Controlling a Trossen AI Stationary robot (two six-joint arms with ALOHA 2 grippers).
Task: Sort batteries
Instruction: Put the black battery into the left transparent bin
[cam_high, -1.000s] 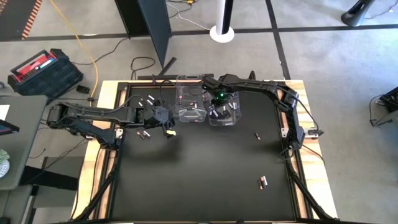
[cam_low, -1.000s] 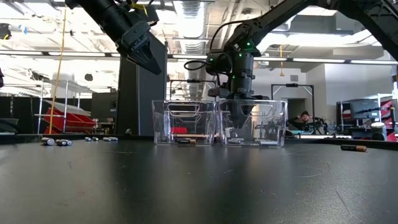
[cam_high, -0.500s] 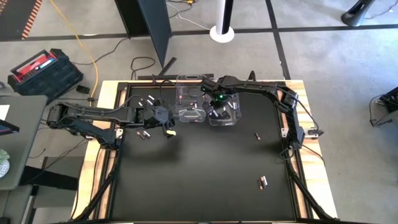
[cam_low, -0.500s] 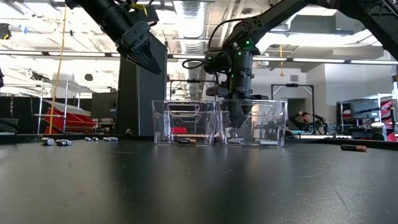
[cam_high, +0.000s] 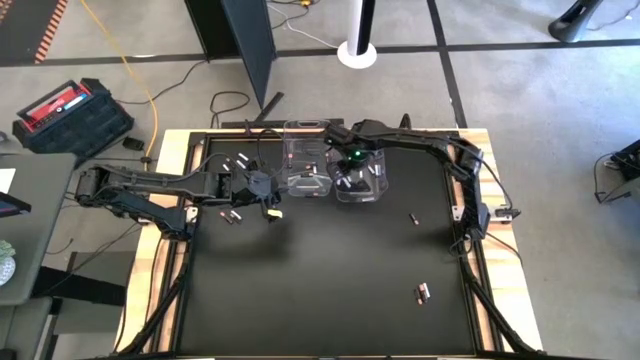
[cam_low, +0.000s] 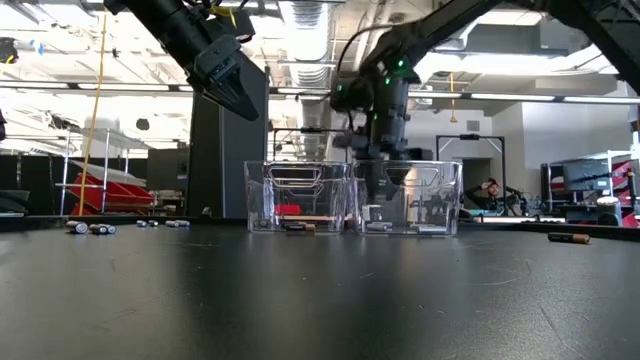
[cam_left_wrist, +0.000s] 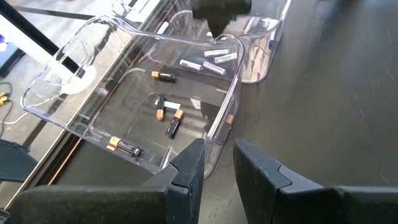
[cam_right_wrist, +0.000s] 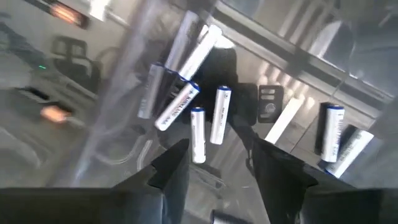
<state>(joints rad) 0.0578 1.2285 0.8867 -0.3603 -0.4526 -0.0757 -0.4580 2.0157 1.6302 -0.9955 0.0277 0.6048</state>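
Right gripper (cam_right_wrist: 214, 158): inside the right clear bin (cam_high: 374, 188), low over its floor. I see the two fingers (cam_right_wrist: 171, 171) standing apart with nothing between them — white cells lie on the floor just ahead of the tips.

White batteries (cam_right_wrist: 208, 121): a loose pile in that bin, several touching or overlapping, some leaning on the wall.

Left gripper (cam_left_wrist: 219, 163): hangs above the table beside the left clear bin (cam_left_wrist: 134, 93). A narrow gap shows between its fingers and I see nothing in it.

Dark batteries (cam_left_wrist: 169, 121): copper-tipped cells scattered on the left bin's floor; one more lies inside at the bin's corner, against its wall.

Unsorted cells: a few on the mat by the left arm (cam_high: 232, 215), one mid-right (cam_high: 414, 218), a pair near the front right (cam_high: 422, 291).

Risk, right side: I judge that the fingers sit close to the pile and the bin wall — a lift that drifts sideways could catch the rim and drag or tip the bin, spilling sorted cells.

Risk, tips: a cell could roll against a finger and ride up with it, then drop outside.

Risk, bins: the two bins touch, so a knock on one shoves the other.

Risk, left side: its next reach passes close to the left bin's wall.
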